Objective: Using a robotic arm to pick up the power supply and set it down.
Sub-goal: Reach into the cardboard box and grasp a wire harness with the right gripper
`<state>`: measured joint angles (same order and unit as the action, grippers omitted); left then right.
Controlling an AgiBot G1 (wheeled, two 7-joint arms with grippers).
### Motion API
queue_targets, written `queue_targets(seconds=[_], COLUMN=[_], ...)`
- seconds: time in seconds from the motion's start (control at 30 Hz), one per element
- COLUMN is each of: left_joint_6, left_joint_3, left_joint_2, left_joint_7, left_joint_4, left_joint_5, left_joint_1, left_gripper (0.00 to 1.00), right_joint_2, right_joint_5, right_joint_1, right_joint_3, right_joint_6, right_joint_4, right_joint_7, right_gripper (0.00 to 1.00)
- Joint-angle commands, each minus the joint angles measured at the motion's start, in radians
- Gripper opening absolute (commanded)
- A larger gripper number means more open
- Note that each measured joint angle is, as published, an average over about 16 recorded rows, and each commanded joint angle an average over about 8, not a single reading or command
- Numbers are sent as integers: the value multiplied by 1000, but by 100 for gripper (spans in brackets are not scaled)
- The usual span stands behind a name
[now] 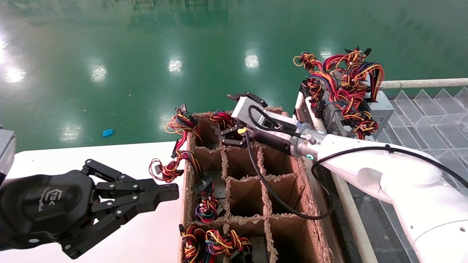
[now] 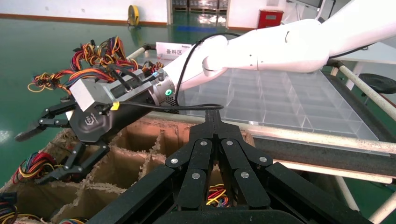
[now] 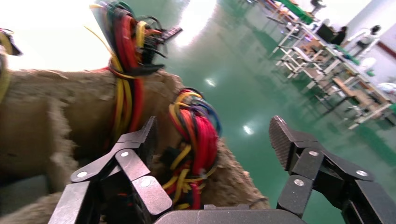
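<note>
My right gripper [image 1: 227,118] is open at the far end of the cardboard divider box [image 1: 310,223], on the white robotic arm [image 1: 387,171]. Its fingers [image 3: 282,140] straddle a red, yellow and black wire bundle [image 3: 196,135] hanging over the box's far rim; that unit's body is hidden in its cell. The same bundle [image 1: 220,117] sits just left of the gripper. A silver power supply [image 1: 380,106] with tangled wires [image 1: 347,80] stands to the right of the box. My left gripper [image 1: 172,191] hovers shut and empty over the white table, left of the box. It also shows shut in the left wrist view [image 2: 214,114].
More wire bundles [image 1: 204,208] fill the box's left column of cells, with grey metal [image 1: 220,186] beneath. Several middle and right cells look hollow. A clear-plastic divided tray [image 1: 431,117] lies on the right rack behind a white rail [image 1: 424,83]. Green floor lies beyond.
</note>
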<state>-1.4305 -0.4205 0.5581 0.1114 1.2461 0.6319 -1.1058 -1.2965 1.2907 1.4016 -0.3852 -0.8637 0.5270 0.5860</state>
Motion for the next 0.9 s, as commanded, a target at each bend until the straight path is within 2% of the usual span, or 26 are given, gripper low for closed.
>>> queue_targets(seconds=[0.03, 0.53, 0.9], left_joint_6=[0, 0, 0], left_joint_3=[0, 0, 0], left_joint_2=[0, 0, 0], left_joint_7=[0, 0, 0], left_joint_4=[0, 0, 0], left_joint_5=[0, 0, 0], left_joint_1=[0, 0, 0], left_gripper=[0, 0, 0], right_joint_2=[-9, 0, 32], right_joint_5=[-6, -18, -5], right_joint_1=[2, 19, 5], right_joint_3=[6, 3, -10], right_joint_6=[9, -47, -71], right_joint_4=[-19, -75, -9], right_joint_7=[26, 44, -1], right_gripper=[0, 0, 0])
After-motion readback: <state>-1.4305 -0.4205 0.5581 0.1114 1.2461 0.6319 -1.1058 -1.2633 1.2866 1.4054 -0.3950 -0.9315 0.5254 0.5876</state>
